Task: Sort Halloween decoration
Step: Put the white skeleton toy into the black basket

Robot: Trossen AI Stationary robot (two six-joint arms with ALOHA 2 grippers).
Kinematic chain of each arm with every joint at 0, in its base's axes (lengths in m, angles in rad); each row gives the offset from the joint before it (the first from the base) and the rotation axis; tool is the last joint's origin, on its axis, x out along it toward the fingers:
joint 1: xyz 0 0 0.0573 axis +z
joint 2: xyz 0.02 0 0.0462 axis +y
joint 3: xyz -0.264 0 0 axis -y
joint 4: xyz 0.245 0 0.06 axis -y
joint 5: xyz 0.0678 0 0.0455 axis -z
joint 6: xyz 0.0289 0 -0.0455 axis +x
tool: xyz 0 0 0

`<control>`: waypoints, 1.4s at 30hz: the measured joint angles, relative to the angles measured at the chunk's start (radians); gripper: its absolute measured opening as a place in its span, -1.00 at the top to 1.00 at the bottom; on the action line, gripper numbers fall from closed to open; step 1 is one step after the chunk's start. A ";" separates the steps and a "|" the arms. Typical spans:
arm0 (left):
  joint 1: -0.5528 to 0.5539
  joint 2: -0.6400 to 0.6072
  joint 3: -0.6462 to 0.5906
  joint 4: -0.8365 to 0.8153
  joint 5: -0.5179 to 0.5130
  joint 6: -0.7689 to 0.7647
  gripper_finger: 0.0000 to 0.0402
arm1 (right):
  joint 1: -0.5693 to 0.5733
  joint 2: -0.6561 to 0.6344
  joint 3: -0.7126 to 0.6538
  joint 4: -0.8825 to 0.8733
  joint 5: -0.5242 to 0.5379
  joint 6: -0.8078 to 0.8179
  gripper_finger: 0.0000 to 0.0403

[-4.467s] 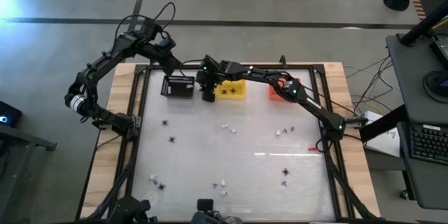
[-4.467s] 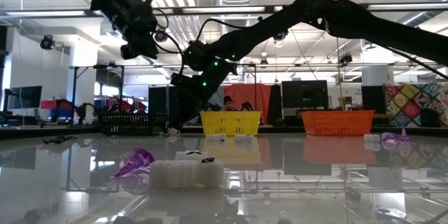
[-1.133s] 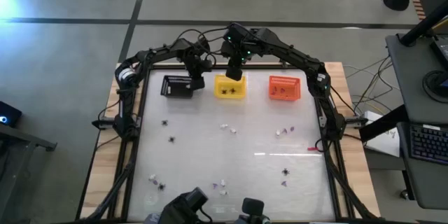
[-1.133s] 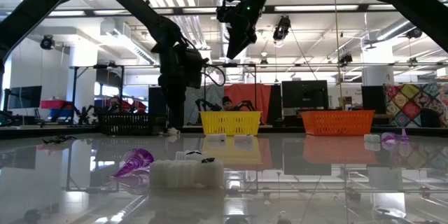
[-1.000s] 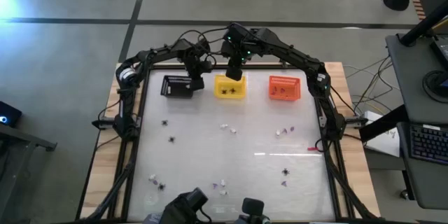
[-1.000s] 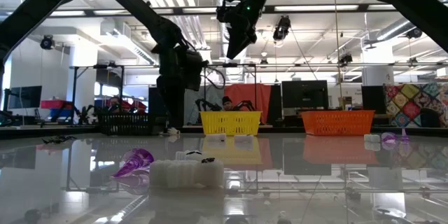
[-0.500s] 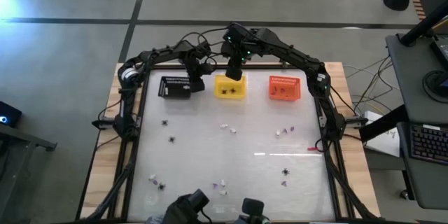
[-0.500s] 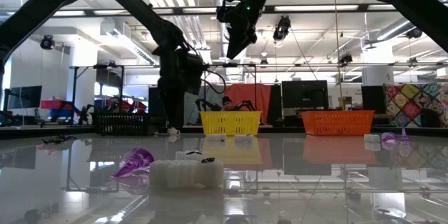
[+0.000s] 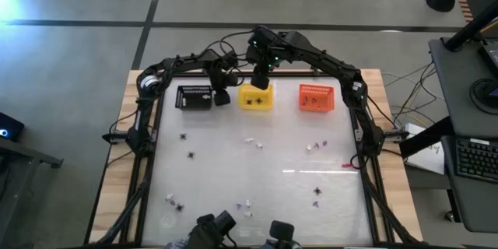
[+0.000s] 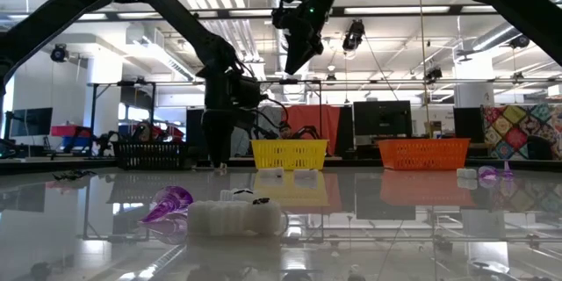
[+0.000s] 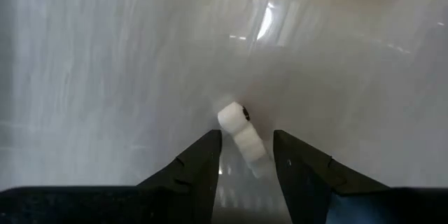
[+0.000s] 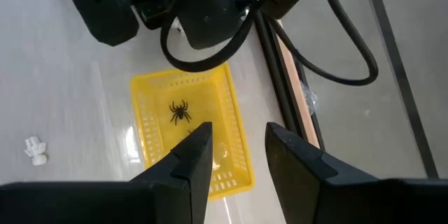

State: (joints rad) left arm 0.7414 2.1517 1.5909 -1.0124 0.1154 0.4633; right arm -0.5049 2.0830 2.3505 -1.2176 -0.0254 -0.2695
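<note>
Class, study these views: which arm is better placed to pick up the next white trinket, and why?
Probably the left. The left gripper is open, low over the table, with a white trinket just ahead of its fingers. The right gripper is open too, but hangs high above the yellow basket.
</note>
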 joint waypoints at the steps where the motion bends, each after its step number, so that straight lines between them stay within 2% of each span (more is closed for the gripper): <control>1: 0.000 0.000 0.000 -0.001 0.001 -0.001 0.39 | 0.000 0.000 0.000 -0.003 0.000 0.000 0.39; 7: -0.002 0.000 0.000 0.001 0.002 0.016 0.52 | 0.000 0.000 0.000 -0.005 0.000 0.000 0.39; 13: -0.003 -0.004 0.000 -0.001 0.004 0.038 0.89 | 0.000 0.000 0.000 -0.005 0.000 -0.001 0.39; 15: -0.003 -0.009 0.000 -0.015 0.026 0.043 0.95 | 0.000 0.000 0.000 -0.006 0.000 0.000 0.39; 20: -0.005 -0.036 0.043 -0.079 0.088 0.051 0.96 | 0.000 0.000 0.000 -0.010 0.000 -0.001 0.39; 29: -0.008 -0.090 0.161 -0.263 0.126 0.051 0.99 | 0.000 -0.001 0.000 -0.091 0.000 -0.002 0.39; 42: -0.001 -0.234 0.116 -0.349 0.133 0.044 0.99 | 0.000 -0.005 0.000 -0.170 0.000 0.000 0.39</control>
State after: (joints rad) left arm 0.7404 1.9179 1.7074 -1.3614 0.2484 0.5078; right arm -0.5049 2.0776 2.3505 -1.3880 -0.0254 -0.2691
